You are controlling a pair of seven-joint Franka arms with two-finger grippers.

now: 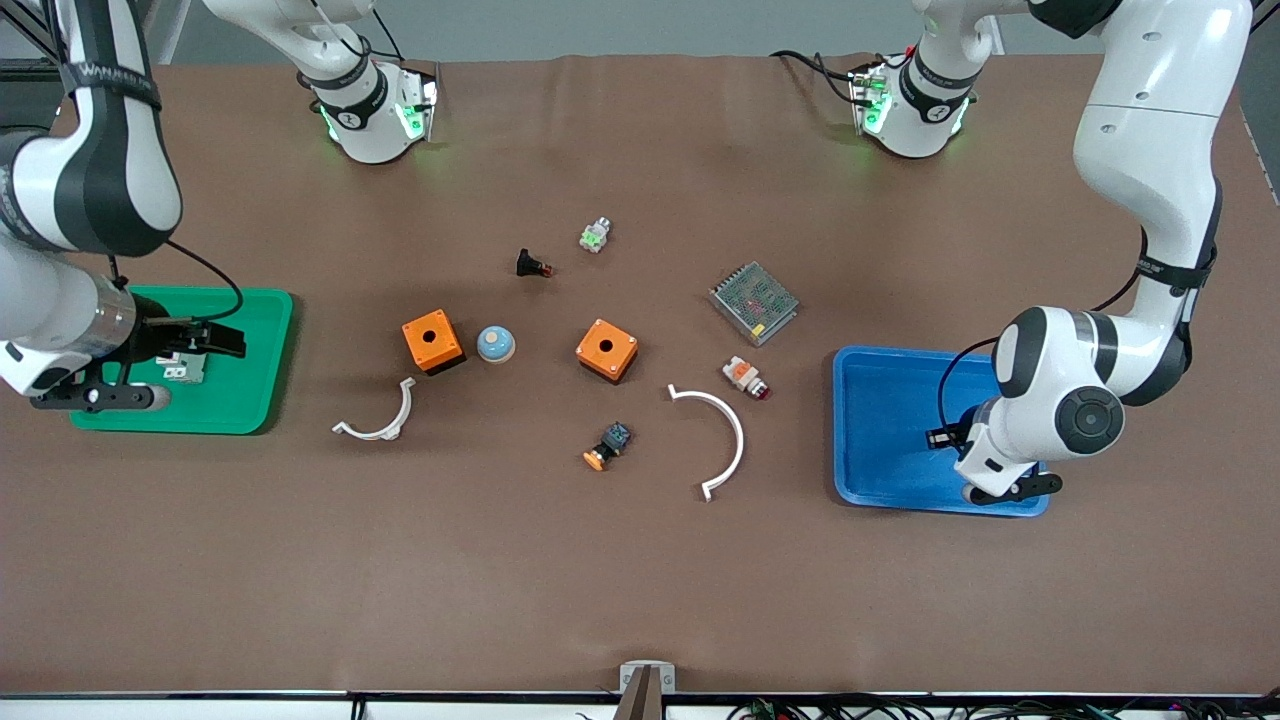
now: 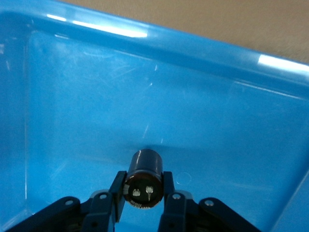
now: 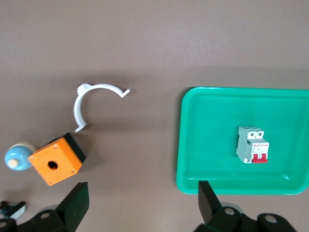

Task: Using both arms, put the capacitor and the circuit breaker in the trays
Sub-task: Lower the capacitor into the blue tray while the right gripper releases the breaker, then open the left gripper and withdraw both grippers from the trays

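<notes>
Left hand [image 2: 143,193] grips capacitor [image 2: 143,179] over blue tray [image 2: 96,96].

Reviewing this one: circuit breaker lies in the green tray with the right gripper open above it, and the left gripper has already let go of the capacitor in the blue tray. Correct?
Not quite. The left gripper is shut on the capacitor over the blue tray, as the left wrist view shows. The rest stands: the circuit breaker lies in the green tray, with the right gripper open above it.
</notes>
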